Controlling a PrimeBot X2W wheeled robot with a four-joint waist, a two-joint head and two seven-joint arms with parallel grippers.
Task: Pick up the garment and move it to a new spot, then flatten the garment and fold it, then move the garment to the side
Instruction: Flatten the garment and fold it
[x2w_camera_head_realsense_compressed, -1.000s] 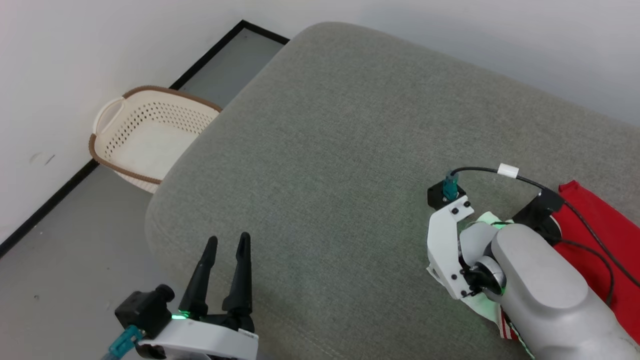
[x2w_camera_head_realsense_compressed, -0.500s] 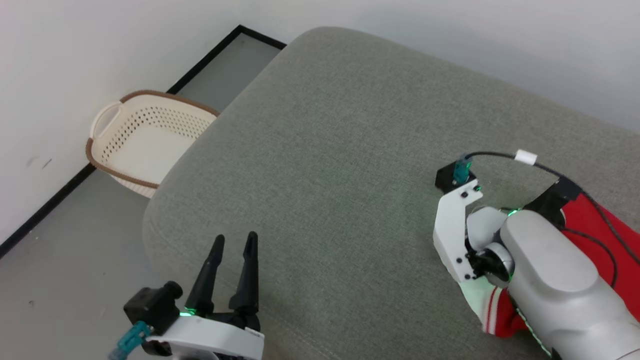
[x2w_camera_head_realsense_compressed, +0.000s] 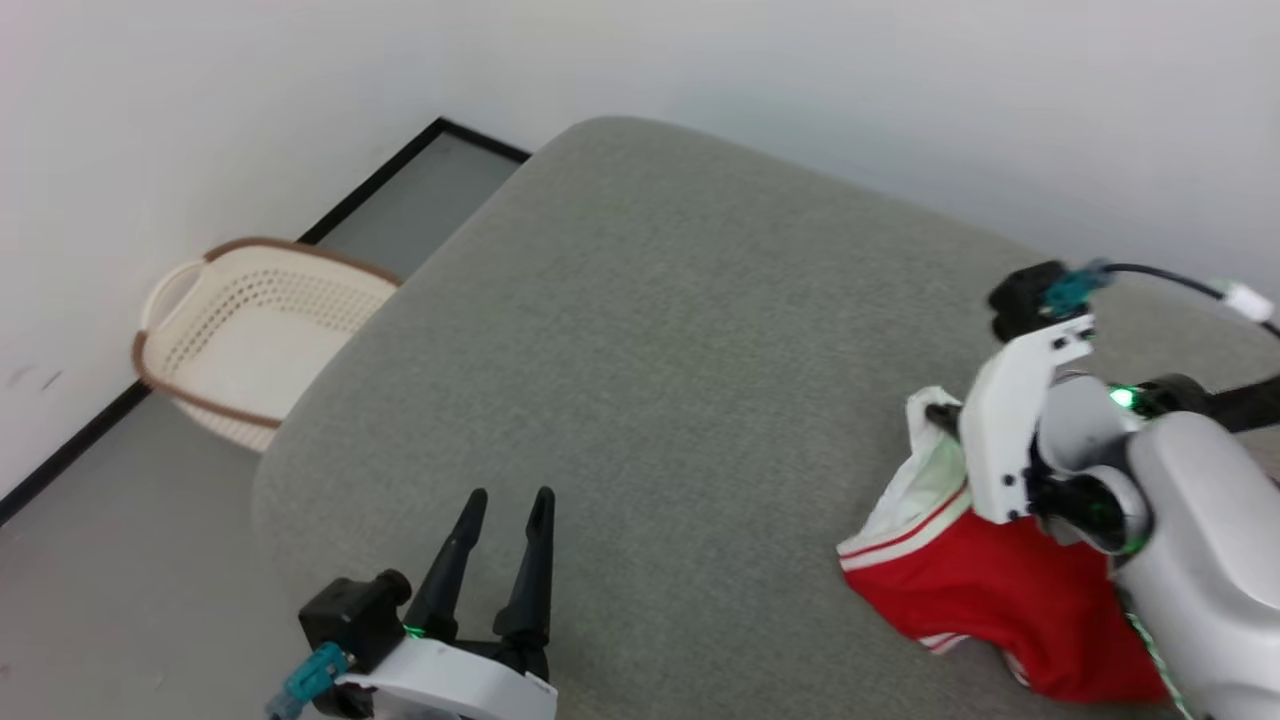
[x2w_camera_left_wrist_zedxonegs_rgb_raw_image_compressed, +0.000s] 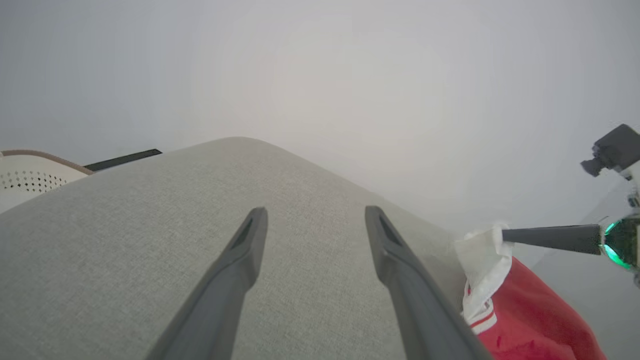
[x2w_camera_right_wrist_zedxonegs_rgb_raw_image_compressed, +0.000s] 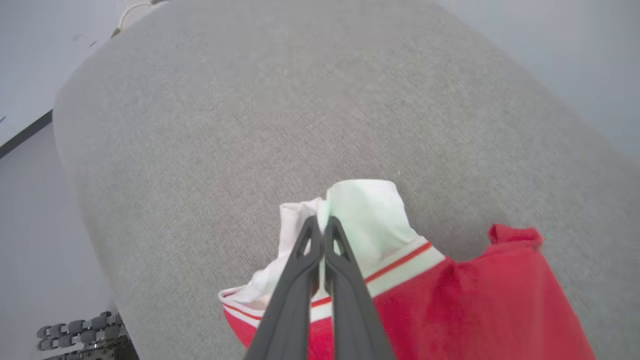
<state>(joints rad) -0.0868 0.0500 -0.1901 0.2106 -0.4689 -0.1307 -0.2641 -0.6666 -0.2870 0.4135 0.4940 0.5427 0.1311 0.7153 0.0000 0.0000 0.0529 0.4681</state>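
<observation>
Grey cushion (x2w_camera_head_realsense_compressed: 640, 350), head-view basket (x2w_camera_head_realsense_compressed: 250, 340), wrist-view pinched garment (x2w_camera_right_wrist_zedxonegs_rgb_raw_image_compressed: 500, 310)

The head camera looks down on the grey cushion (x2w_camera_head_realsense_compressed: 650, 350); the left wrist camera skims low along it, the right looks down close; all share the garment (x2w_camera_head_realsense_compressed: 980, 590).

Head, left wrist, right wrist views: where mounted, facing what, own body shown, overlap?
Head: on the head, facing forward and down at the cushion; left pincer open at bottom, right pincer shut on the shirt at right, basket left.
Left wrist: on the left arm, facing along its open pincer over the cushion toward the wall.
Right wrist: on the right arm, facing down its shut pincer at the shirt's white sleeve.
Shared: all show cushion and shirt; head and left wrist also basket, right pincer.
</observation>
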